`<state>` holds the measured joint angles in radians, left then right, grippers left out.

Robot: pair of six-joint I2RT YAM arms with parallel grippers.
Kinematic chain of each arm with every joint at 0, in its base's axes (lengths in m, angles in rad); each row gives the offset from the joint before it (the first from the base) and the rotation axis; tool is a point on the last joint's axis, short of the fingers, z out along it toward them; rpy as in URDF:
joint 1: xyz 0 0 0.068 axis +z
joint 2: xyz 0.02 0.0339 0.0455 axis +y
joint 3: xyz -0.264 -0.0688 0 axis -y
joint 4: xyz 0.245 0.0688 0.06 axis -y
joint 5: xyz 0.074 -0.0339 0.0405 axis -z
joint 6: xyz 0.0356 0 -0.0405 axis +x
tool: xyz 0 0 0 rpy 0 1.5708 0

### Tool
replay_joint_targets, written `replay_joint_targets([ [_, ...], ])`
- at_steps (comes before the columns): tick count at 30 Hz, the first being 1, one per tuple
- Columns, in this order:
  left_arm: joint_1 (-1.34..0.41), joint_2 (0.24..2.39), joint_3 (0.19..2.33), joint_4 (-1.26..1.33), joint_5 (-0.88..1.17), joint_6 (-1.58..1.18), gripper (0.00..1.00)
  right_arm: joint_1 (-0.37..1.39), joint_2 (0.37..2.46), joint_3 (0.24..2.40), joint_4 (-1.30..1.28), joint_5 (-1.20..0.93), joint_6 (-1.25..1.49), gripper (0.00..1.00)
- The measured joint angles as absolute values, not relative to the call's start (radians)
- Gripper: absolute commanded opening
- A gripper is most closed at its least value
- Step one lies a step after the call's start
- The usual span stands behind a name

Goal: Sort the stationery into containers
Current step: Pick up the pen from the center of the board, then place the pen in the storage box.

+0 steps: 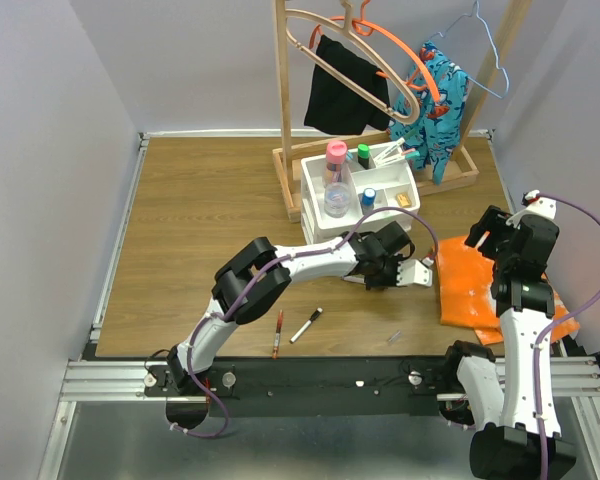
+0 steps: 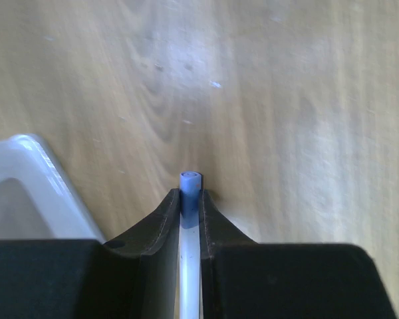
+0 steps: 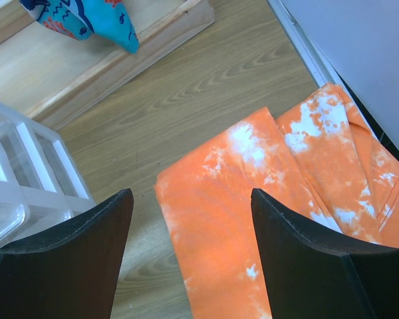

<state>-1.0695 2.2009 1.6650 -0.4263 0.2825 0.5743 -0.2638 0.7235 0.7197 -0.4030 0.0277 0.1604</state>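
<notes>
While a red pen (image 1: pixel 277 334) and a black-tipped marker (image 1: pixel 306 326) lie unsorted nearest me and my right gripper (image 3: pixel 189 199) hangs spread over the orange cloth (image 1: pixel 470 290), my left gripper (image 2: pixel 191 203) pinches a blue-tipped pen (image 2: pixel 191 181) beside the organiser (image 1: pixel 308 180), whose tray is already part-filled.

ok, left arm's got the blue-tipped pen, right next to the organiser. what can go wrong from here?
1. The pen lies lengthwise in the left gripper, with its blue end poking out on one side and its white body on the other. It could slide out if tilted downward.
2. The organiser sits close beside that gripper, so a lift may clip it.
3. The pink-capped bottle stands upright in the top tray, and a careless drop-off could topple it.
</notes>
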Motion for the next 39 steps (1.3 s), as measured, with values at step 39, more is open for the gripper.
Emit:
replay_joint_targets([
  [39,-0.817,2.065,2.266,-0.073,0.567,0.236,0.08,-0.264,0.784,0.784,-0.405,0.029,0.137,0.79],
])
